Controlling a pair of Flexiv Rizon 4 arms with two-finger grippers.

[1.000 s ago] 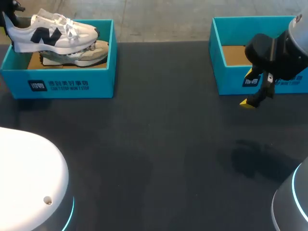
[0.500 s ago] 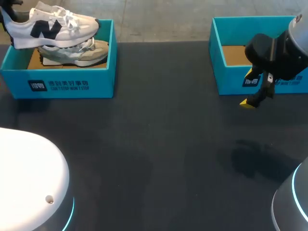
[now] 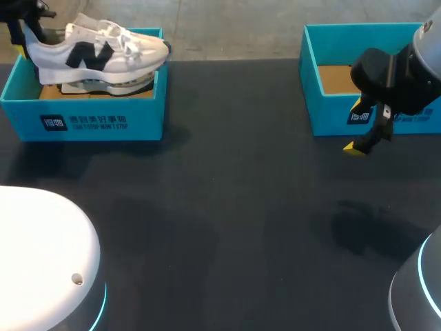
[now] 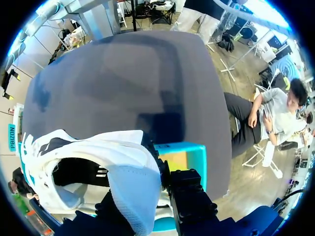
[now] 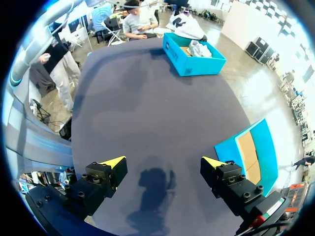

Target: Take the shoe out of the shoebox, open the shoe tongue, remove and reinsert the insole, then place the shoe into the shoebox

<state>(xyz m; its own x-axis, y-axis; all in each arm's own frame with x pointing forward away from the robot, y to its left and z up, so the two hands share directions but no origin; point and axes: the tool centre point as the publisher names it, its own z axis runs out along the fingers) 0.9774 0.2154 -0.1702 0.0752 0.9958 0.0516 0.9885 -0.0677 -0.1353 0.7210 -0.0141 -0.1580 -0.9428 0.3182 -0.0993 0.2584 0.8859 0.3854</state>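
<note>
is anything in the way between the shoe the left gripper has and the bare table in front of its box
Only the front wall of the shoebox, and the white shoe in the left gripper looks raised above its rim. The second shoe lies beneath it. Nothing visible stands beyond.

A dark grey matte table (image 3: 227, 207) is filling most of the head view, its far edge running straight across. Soft light is falling from above and laying a blurred shadow (image 3: 360, 231) on the surface. The same plain, even top is showing in both wrist views.

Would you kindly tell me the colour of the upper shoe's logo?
Black logo on the shoe; head view.
</note>
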